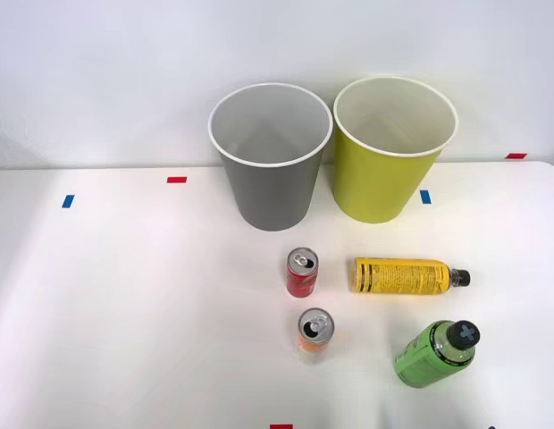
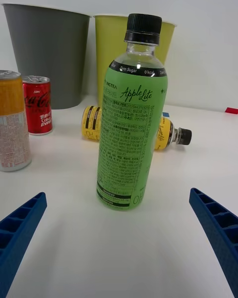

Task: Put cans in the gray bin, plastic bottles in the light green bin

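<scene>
- The right arm's end effector [image 2: 119, 243] has its blue ribbed fingers [image 2: 20, 228] spread wide, holding nothing
- The stout bright green plastic bottle with a black cap [image 2: 131, 124] stands upright on the white surface [image 1: 125, 295] between them
- Best to advance level until the fingers flank the label's middle, then clamp evenly so the bottle doesn't tip
- The slim yellow-labelled bottle [image 1: 402, 275] lies just behind, so don't overshoot
- Then lift high to clear the white rim of the tall yellow-green bin [image 1: 384, 179]
</scene>
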`<state>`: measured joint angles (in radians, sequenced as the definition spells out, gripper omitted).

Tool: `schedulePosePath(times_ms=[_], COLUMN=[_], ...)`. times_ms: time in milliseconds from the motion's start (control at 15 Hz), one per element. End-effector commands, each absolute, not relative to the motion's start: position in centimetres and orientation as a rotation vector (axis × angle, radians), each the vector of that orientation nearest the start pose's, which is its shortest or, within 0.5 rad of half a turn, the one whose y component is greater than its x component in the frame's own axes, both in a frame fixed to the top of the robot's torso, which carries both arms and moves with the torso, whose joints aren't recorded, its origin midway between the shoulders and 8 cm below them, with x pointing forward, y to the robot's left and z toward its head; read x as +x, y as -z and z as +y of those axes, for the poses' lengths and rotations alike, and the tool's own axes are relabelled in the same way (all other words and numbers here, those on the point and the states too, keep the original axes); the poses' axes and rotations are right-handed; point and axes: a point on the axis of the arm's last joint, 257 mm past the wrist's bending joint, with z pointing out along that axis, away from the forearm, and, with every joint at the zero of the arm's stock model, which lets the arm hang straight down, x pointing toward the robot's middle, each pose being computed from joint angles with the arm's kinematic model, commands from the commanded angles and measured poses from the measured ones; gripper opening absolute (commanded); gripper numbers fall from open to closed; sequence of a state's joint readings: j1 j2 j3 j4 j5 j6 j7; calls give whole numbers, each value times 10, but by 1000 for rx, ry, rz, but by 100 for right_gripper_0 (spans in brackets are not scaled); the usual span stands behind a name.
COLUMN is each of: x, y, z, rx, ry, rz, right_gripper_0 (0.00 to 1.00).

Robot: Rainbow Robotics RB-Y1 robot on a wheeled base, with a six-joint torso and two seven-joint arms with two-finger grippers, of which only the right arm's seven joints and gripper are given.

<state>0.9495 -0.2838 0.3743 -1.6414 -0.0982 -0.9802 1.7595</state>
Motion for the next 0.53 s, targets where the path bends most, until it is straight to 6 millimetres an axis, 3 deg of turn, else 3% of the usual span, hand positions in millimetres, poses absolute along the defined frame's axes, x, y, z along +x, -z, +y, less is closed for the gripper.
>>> schedulePosePath(times_ms=[67, 533], x=[183, 183], y=[300, 300], z=[-213, -213], rx=[-160, -160], ry=[40, 40], rz=[1480, 1480], right_gripper_0=[100, 100])
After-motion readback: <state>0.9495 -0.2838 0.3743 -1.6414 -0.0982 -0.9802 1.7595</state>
